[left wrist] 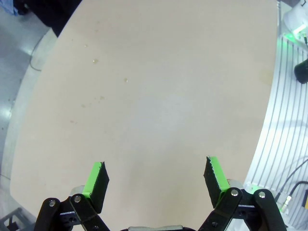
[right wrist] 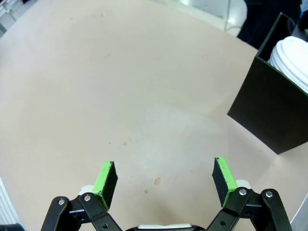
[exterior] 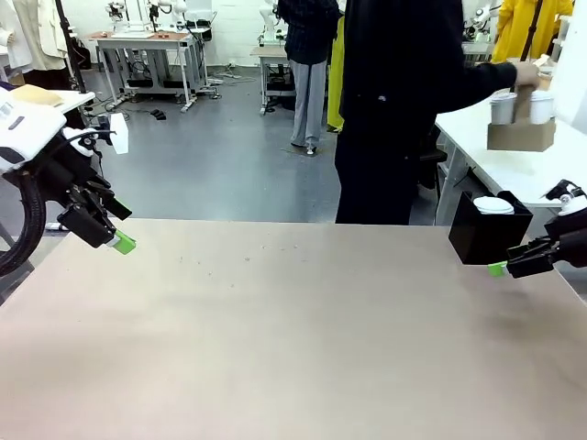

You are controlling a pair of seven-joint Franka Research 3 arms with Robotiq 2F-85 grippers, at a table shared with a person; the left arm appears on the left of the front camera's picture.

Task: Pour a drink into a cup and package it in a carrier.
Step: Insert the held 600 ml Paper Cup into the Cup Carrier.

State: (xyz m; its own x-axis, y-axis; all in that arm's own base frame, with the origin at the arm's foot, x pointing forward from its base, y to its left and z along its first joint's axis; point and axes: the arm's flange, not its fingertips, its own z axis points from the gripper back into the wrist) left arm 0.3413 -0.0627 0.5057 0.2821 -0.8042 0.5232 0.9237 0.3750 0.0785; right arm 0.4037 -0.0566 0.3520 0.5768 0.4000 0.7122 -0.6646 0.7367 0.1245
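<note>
At the far right, a person's hand [exterior: 526,73] holds the brown cardboard carrier [exterior: 521,136] by its centre tab, above a white side table [exterior: 514,170]. Two white lidded cups [exterior: 503,107] stand in its pockets. My left gripper [exterior: 119,241] hovers over the table's left edge; it is open [left wrist: 156,180] with nothing between its green pads. Low at the right edge, beside the black box, my right gripper [exterior: 498,269] is also open and empty [right wrist: 166,180]. The pitcher with the drink is out of view.
A black square box [exterior: 486,234] stands at the table's far right corner with a stack of white lids [exterior: 493,205] in it; the right wrist view shows the box [right wrist: 269,110] close ahead. The person stands behind the tan table [exterior: 293,330].
</note>
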